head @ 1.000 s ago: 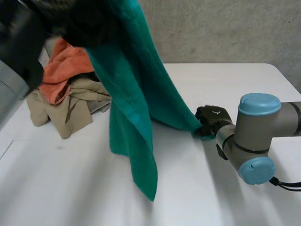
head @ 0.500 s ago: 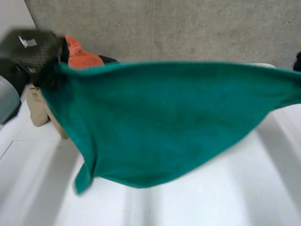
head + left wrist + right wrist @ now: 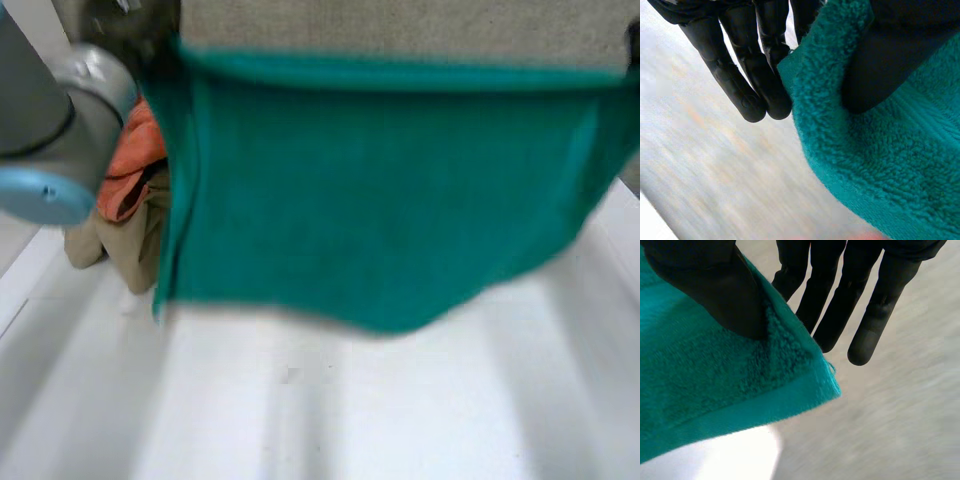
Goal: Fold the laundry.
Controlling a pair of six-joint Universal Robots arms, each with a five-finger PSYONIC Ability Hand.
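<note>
Towel [image 3: 380, 200], green, held up and stretched wide over the bench [image 3: 300, 420], top edge roughly level. I see my left hand [image 3: 747, 75] pinching the left top corner between thumb and fingers. My right hand [image 3: 720, 290] is clamped on the right corner the same way. Orange and tan clothes pile [image 3: 125, 200] lies on the bench by the left arm [image 3: 50, 130].

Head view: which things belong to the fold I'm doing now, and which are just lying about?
In the job: green towel, held spread above the white table; left robot hand and right robot hand, each pinching a top corner.
Lying about: orange cloth and beige garment, piled on the table.
</note>
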